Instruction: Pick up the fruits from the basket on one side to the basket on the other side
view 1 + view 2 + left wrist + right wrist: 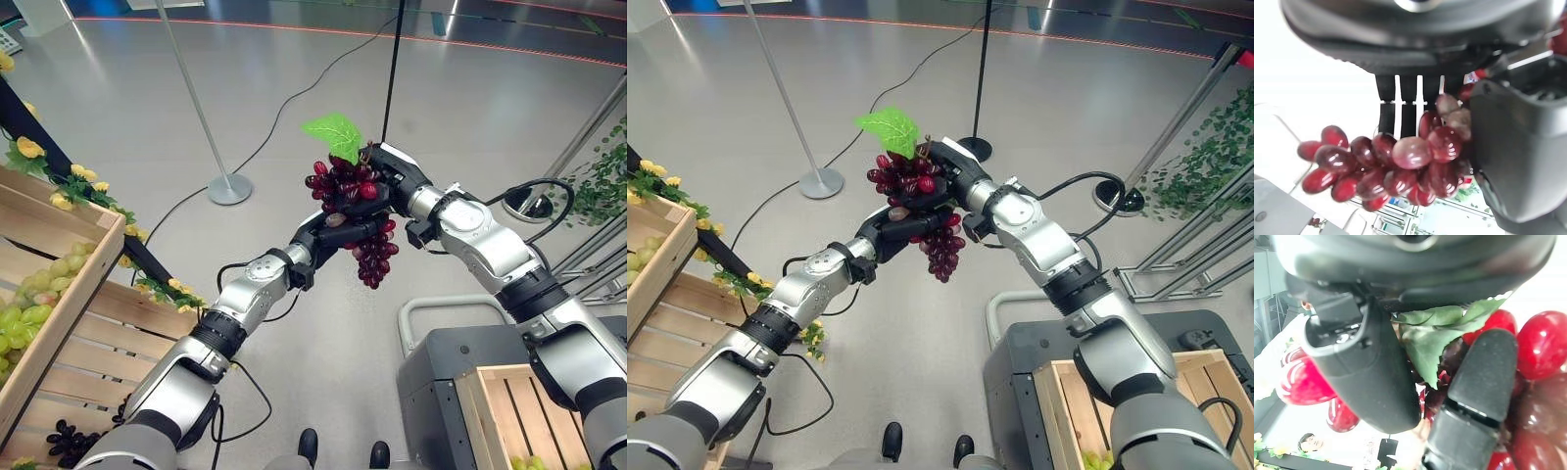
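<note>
**Red grapes held between both hands, high over the floor**

The grapes (355,211) hung in mid-air in front of the robot, well above the grey floor (294,88) and between the two crates. Both hands met at the bunch. The right hand (384,171) came in from the right side and its fingers were curled round the top of the bunch, just beside the green leaf (333,132); its own wrist view showed the thumb (1371,367) and a finger (1474,396) closed on the leaf and the berries. The left hand (328,227) reached up from the lower left and gripped the bunch lower down, with its fingers (1400,110) curled behind the berries and the tail of the bunch dangling below it.

At the left stood a slanted wooden crate (73,284) with green grapes (29,304) in it, trimmed with yellow flowers (83,181). Dark grapes (73,439) lay on the slats below it. At the lower right a second crate (1068,411) sat on a grey cart (441,357). A stand (227,186) stood on the floor behind.
</note>
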Tool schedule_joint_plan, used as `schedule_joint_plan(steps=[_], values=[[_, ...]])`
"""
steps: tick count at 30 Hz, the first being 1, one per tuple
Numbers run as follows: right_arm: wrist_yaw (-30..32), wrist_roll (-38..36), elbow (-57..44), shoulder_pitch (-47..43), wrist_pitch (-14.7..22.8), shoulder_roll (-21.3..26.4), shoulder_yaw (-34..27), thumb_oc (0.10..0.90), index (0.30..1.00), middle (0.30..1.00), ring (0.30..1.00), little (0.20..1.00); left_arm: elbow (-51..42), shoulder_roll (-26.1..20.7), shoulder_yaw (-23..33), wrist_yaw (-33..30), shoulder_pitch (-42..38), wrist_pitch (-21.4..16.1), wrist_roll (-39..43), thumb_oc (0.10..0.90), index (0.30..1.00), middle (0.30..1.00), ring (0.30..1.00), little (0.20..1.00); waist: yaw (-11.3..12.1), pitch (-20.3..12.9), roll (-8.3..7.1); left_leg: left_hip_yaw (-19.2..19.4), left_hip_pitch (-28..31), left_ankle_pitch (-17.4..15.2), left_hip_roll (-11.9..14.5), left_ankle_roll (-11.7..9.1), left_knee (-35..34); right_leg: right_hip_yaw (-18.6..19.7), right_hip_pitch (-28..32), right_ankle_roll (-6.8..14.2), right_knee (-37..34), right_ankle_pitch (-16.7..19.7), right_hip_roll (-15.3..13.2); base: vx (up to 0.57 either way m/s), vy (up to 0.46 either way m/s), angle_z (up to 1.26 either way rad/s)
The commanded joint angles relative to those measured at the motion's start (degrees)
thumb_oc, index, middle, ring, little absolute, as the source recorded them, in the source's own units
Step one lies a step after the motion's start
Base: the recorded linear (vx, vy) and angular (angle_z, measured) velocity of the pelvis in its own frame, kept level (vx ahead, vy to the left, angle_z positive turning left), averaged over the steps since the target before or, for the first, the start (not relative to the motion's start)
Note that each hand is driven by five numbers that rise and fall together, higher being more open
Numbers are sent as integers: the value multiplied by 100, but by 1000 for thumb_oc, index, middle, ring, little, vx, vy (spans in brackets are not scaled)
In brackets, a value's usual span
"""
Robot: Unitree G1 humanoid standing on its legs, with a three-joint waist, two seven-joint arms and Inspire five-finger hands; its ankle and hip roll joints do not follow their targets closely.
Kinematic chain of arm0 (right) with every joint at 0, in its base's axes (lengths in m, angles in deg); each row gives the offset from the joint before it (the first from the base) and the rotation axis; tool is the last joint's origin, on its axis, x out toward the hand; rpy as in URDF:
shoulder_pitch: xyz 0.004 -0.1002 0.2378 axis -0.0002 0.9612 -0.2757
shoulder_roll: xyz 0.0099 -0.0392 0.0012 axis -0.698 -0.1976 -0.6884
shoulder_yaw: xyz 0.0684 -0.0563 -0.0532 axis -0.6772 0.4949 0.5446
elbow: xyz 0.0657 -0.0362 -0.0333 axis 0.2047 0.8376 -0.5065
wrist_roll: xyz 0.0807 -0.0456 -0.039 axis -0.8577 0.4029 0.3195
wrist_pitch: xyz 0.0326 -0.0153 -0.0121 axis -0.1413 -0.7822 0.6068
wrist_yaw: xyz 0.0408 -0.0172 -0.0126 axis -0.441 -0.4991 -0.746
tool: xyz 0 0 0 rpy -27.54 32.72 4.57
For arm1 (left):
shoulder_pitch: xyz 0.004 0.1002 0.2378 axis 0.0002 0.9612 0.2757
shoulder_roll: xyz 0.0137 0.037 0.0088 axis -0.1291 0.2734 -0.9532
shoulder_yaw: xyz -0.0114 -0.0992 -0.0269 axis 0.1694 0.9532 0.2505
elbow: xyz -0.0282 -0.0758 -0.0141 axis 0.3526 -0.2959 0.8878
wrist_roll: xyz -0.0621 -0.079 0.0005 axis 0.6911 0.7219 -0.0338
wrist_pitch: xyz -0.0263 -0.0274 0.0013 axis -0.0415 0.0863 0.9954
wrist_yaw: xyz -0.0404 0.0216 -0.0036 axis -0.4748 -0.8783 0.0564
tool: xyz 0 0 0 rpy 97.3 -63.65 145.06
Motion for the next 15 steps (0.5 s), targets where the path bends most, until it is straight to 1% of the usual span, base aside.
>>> schedule_joint_plan(steps=[1,2,5,7,9,11,13,15], values=[[-258,-51,137,-411,112,-394,-134,800,900,900,900,900,239,431,320,42,-517,-1138,346,400,300,300,300,300,89,-1003,-202,235,270,-449,177,-400,6,-243,123,114,8,56,-325,0,0,0],[-308,228,245,-403,-17,-247,-81,800,900,900,900,900,220,412,353,57,-432,-1147,440,400,300,300,300,300,93,-994,-213,240,274,-449,178,-398,6,-242,124,119,8,61,-328,0,0,0],[-230,668,425,-370,-141,49,0,800,900,900,900,900,188,367,459,46,-265,-1170,677,400,300,300,300,300,99,-983,-233,231,281,-451,184,-399,6,-249,131,120,8,59,-327,0,0,0],[-367,818,611,-390,-312,324,74,800,900,900,900,900,188,334,547,29,-89,-1202,757,400,300,300,300,300,102,-973,-255,231,278,-446,187,-399,6,-254,123,125,8,73,-324,0,0,0],[-464,855,666,-391,-404,429,95,800,900,900,900,900,223,310,599,57,-34,-1214,799,400,300,300,300,300,102,-964,-263,230,276,-441,189,-400,6,-246,118,124,8,79,-323,0,0,0],[-585,925,791,-411,-409,544,116,800,900,900,900,900,288,285,643,101,25,-1248,828,400,300,300,300,300,112,-950,-276,227,274,-436,190,-398,6,-251,116,121,8,87,-324,0,0,0],[-846,998,932,-457,-393,687,174,800,900,900,900,900,359,249,709,168,120,-1265,835,400,300,300,300,300,136,-940,-297,205,268,-433,185,-397,6,-261,120,122,8,91,-325,0,0,0],[-874,983,973,-444,-378,751,196,800,900,900,900,900,400,229,732,212,163,-1290,834,400,300,300,300,300,143,-938,-304,206,269,-429,184,-400,6,-270,125,126,8,96,-328,0,0,0]])
